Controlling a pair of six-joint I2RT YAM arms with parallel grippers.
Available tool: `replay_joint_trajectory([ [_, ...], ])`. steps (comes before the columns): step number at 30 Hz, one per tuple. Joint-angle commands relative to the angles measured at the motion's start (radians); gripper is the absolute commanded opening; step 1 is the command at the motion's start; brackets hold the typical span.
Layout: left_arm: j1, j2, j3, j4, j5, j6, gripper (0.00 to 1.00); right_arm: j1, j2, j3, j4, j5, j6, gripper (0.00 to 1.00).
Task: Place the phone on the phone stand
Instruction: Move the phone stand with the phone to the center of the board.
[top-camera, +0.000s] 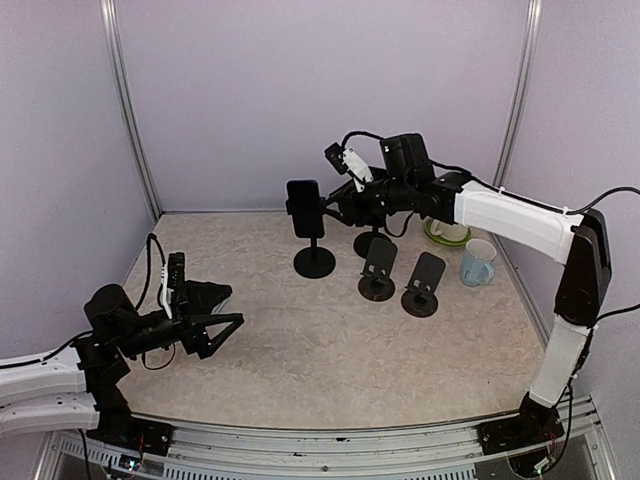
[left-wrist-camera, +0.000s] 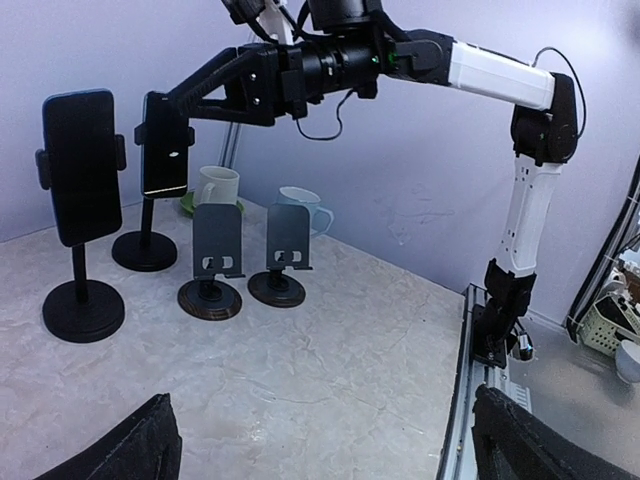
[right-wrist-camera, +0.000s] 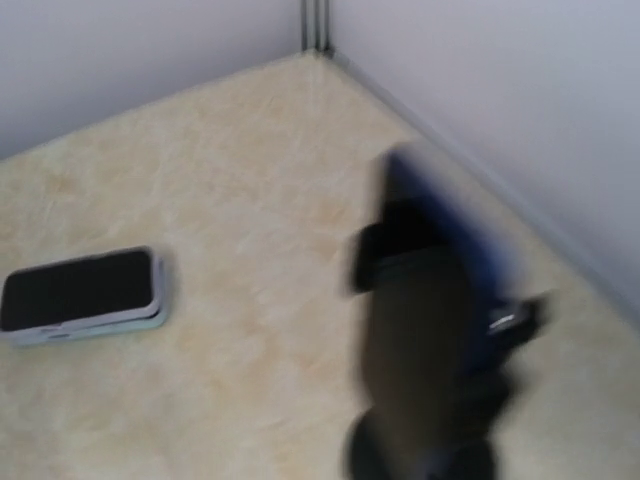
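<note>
At the far middle of the beige, marbled surface (top-camera: 330, 350), the right arm stretches leftward. Its right hand (left-wrist-camera: 172, 108) is beside the right edge of the phone (left-wrist-camera: 165, 150). The phone stands upright in the cradle of a tall phone stand (left-wrist-camera: 143, 250), just left of and in front of a second tall stand (left-wrist-camera: 83, 300) that carries its own handset (left-wrist-camera: 80, 165). I cannot tell whether the fingers clamp the phone or only touch it.

The step in hand looks like seating and letting go. To do it well, keep the phone vertical and make sure both long edges sit inside the cradle's side grips. Then part the fingers slowly and draw back clear of the neighbouring stand. A slim pole on a round foot is likely top-heavy and would tip from a sideways nudge.

The left hand (top-camera: 205, 320) sits low at the near left, fingers spread and empty.

Both tall stands are matt black. The phone is a glossy dark slab whose glass may slip. A low bent-plate stand (left-wrist-camera: 217, 250) on a disc foot sits nearer.

The right wrist view is smeared. It shows a grey-edged phone (right-wrist-camera: 80, 292) lying flat, which I cannot place in the other views.
</note>
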Motion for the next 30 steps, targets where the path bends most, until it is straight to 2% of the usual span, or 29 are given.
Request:
replay_joint_trajectory([
  [1,-0.005,-0.023,-0.028,0.035,-0.061,-0.009,0.99,0.100,-0.053,-0.185,0.140,0.222,0.154,0.43],
  [5,-0.005,-0.037,-0.028,0.023,-0.084,-0.006,0.99,0.143,-0.084,-0.366,0.290,0.274,0.251,0.37],
  [10,-0.005,-0.046,-0.029,0.013,-0.096,-0.004,0.99,0.162,-0.015,-0.436,0.343,0.328,0.303,0.32],
  [16,-0.005,-0.057,-0.046,0.021,-0.105,-0.014,0.99,0.167,0.107,-0.455,0.396,0.371,0.365,0.29],
  [23,-0.005,-0.084,-0.060,0.012,-0.120,-0.019,0.99,0.169,0.210,-0.433,0.438,0.455,0.405,0.29],
  [30,-0.005,-0.081,-0.068,0.022,-0.130,-0.024,0.99,0.168,0.312,-0.337,0.398,0.472,0.422,0.30],
])
